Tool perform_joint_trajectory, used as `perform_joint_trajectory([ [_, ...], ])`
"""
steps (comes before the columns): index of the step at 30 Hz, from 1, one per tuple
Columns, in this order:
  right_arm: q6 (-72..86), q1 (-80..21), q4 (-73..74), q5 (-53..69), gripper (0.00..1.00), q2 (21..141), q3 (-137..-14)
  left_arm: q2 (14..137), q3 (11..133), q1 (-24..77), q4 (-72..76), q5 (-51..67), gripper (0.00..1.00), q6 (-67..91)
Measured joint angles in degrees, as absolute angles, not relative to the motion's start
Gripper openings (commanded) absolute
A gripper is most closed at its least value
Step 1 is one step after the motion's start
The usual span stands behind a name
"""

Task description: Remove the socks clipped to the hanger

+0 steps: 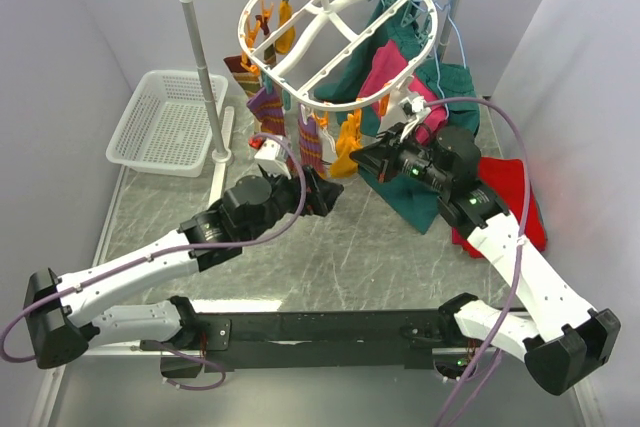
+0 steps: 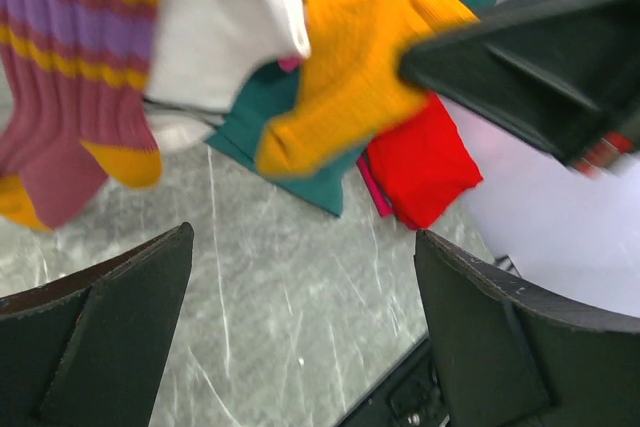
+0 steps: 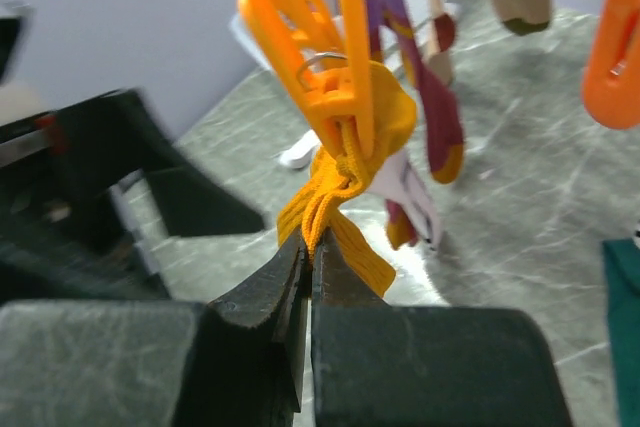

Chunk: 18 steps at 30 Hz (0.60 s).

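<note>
Grey marbled table (image 1: 350,247) below the white hanger (image 1: 318,55), socks (image 1: 312,142) clipped on. The right gripper (image 3: 308,247) pinches the orange sock (image 3: 350,187) just under its orange clip (image 3: 330,57); the left gripper (image 2: 302,237) gapes empty nearby. A sideways tug might swing the hanger, not free the sock.

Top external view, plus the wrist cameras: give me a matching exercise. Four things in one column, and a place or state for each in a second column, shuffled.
Things
1. left end effector
2. right end effector
3. white basket
4. red cloth

Places or states
A. lying at the right, partly under the right arm
B. shut on the orange sock
C. open, nothing between its fingers
D. standing on the table at the far left

Pairs: 1-C, 2-B, 3-D, 4-A
</note>
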State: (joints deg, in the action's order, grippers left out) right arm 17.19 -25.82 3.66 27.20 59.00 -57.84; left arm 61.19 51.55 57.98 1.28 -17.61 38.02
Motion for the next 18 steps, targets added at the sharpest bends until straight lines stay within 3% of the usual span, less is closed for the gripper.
perform_joint_trajectory([
  [8,20.05,-25.85,7.92,31.40,0.00,57.98,-59.86,65.52,53.39,52.07,3.11,-11.07,1.00,37.78],
  [11,20.64,-25.82,8.45,32.49,0.00,57.89,-59.86,66.39,53.39,51.13,4.23,-8.23,0.85,38.26],
  [16,21.63,-25.82,8.62,33.32,0.00,57.89,-59.86,66.65,53.39,50.61,7.51,-3.03,0.72,39.13],
  [18,21.89,-25.82,8.62,33.67,0.00,57.89,-59.83,66.65,53.36,50.41,9.39,-0.69,0.61,39.92],
])
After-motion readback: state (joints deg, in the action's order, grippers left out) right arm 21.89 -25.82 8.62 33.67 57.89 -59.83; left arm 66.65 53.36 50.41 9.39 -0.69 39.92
